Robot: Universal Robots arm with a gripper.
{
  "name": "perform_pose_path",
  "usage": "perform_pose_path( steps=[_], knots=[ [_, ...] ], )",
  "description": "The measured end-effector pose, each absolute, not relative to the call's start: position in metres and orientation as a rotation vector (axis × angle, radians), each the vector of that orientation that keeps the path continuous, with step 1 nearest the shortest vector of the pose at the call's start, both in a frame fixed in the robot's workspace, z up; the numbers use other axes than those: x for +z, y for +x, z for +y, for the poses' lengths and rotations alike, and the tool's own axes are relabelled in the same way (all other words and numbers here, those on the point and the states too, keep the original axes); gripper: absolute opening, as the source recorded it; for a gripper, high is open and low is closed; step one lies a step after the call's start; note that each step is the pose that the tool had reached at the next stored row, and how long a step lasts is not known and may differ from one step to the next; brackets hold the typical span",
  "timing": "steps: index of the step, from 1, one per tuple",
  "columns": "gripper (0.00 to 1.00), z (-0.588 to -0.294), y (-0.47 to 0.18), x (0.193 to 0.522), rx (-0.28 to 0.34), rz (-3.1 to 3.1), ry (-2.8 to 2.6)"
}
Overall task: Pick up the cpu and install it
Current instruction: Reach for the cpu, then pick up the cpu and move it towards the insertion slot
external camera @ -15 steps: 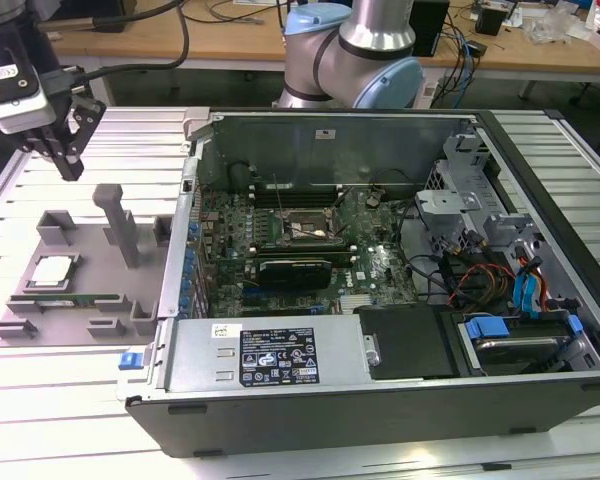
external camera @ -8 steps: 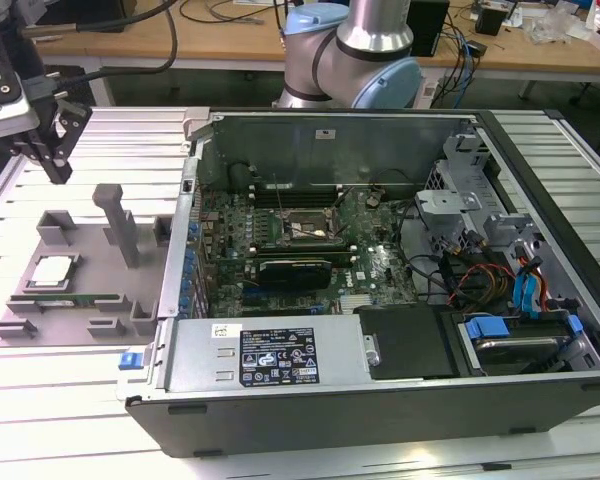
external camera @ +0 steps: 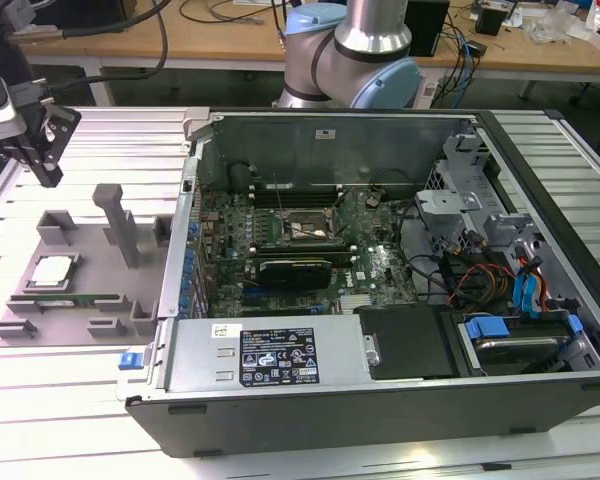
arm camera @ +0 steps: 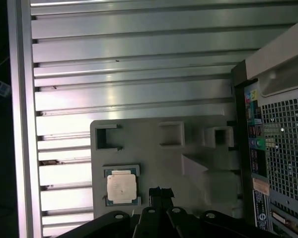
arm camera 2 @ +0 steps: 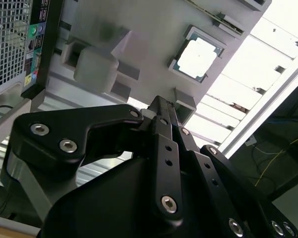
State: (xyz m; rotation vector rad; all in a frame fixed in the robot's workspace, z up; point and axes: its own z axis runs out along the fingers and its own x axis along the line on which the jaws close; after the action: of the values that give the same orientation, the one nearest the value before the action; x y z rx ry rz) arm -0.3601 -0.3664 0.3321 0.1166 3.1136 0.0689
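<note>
The cpu [external camera: 52, 270], a small square chip with a shiny silver top, lies flat in a recess of the grey holder plate [external camera: 80, 245] at the exterior view's left. It also shows in both wrist views [arm camera 2: 197, 57] [arm camera: 121, 188]. My gripper [external camera: 50, 178] hangs above the far left end of that plate, well clear of the cpu. Its black fingers meet at the tips in both wrist views [arm camera 2: 159, 100] [arm camera: 160, 190], shut with nothing between them. The dark metal-framed socket [external camera: 302, 228] sits on the motherboard inside the open computer case [external camera: 380, 380].
A thin green memory stick [external camera: 92, 299] lies on the holder plate near the cpu. Grey posts [external camera: 115, 220] stand up from the plate. The case wall [external camera: 185, 230] rises between the plate and the motherboard. Cables and drive bays [external camera: 510, 300] fill the case's right side.
</note>
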Motion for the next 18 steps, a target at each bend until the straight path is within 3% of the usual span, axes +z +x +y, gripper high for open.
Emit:
perform_pose_path(
  steps=[18],
  knots=[
    [0.11,-0.368,-0.37,0.315,0.069,3.114,0.117]
  ],
)
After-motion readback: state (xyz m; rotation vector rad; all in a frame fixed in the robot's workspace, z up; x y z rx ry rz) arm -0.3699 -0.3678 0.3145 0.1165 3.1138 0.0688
